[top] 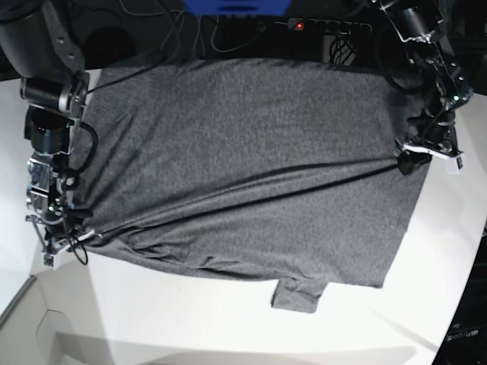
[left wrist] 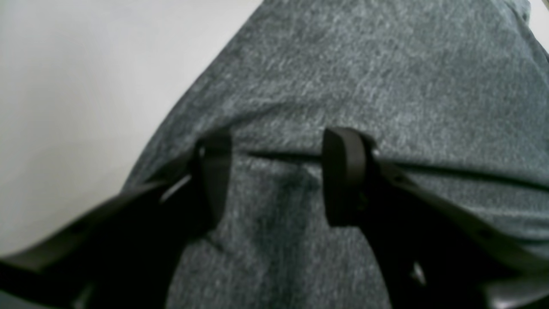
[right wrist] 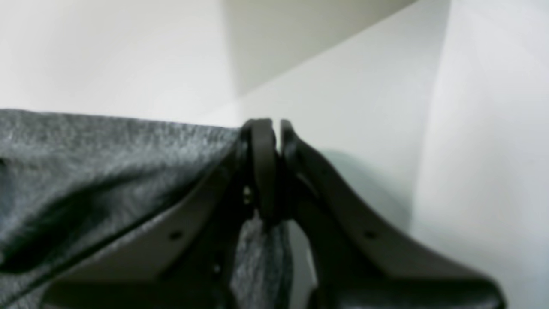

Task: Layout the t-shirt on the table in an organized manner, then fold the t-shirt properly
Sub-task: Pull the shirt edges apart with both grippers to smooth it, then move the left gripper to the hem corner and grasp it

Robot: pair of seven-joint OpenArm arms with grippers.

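The dark grey t-shirt [top: 243, 167] lies spread across the white table [top: 190, 319], with one sleeve [top: 297, 293] poking out at its near edge and a long crease running across the middle. My left gripper [top: 409, 161] is above the shirt's right edge. In the left wrist view this gripper [left wrist: 274, 146] stands open, its fingers astride a fold of the t-shirt [left wrist: 364, 64]. My right gripper [top: 76, 237] is at the shirt's left edge. The right wrist view shows it [right wrist: 272, 128] shut on the t-shirt [right wrist: 107, 150], with cloth pinched between its fingers.
A power strip [top: 327, 26] with a red light, cables and a blue object [top: 236, 6] lie behind the table's far edge. The table's curved edge [top: 466, 289] runs down the right side. A pale panel [top: 30, 323] sits at the lower left corner.
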